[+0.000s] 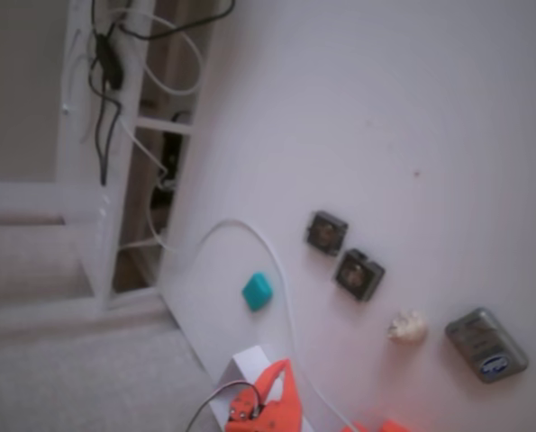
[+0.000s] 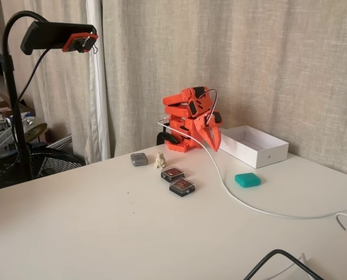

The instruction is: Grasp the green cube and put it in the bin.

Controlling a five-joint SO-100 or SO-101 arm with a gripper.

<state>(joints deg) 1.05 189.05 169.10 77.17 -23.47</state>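
Pointing downward at the table's far edge, the orange gripper (image 2: 213,139) hangs with its tapered plastic fingers (image 2: 216,137) close together, holding nothing; the exact gap cannot be told. Beside it stands the bin (image 2: 265,156), thin-walled and white, its corner barely visible in a fixed view. The green cube (image 2: 247,179), matte with rounded edges, lies on the table (image 2: 103,233) near that bin, beside a white cable (image 2: 220,178).

White cable (image 2: 220,175) between pincer (image 2: 211,139) and green cube (image 2: 247,179) (touching neither), table bare around cube
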